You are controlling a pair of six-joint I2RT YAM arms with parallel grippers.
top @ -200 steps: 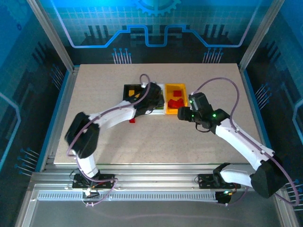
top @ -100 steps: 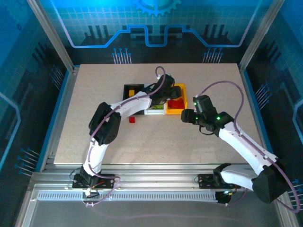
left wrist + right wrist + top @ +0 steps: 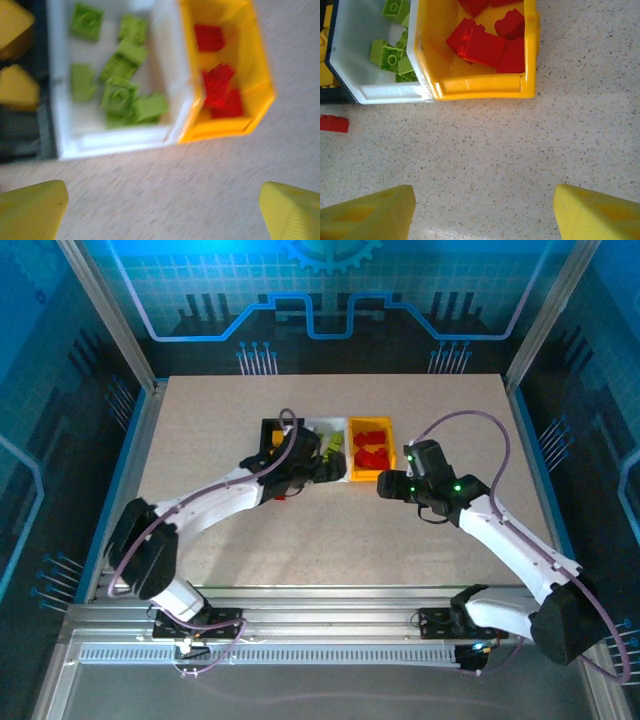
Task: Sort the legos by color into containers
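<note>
1. Blue-lit panels wall in a speckled beige bench (image 3: pixel 420 540) in the top view, with the joined row of black bin (image 3: pixel 272 430), white bin (image 3: pixel 318 427) and yellow bin (image 3: pixel 371 477) near its middle. The left arm (image 3: pixel 220 502) reaches to the front of the black and white bins, and the right arm (image 3: pixel 500 530) ends just before the yellow bin. With both wrists this close, a sideways move by either could, I judge, bump the other or shove the light row of bins.
2. Left wrist view, blurred: yellow-orange bricks (image 3: pixel 17 87) lie in the black bin, green bricks (image 3: pixel 120 95) in the white bin, red bricks (image 3: pixel 220 87) in the yellow bin. The left jaws stand wide apart and empty over bare bench before the white bin. A descent aimed from so smeared a picture could land off target or catch the bin's front wall.
3. Right wrist view: the right jaws are spread with nothing between them, over bare bench before the yellow bin. One loose red brick (image 3: pixel 333 123) lies on the bench just before the black bin, apart from the yellow bin where it belongs. It is small and low, so a pinch could slip or push it away. Carried home it passes the white bin, and an early drop would put red among green.
</note>
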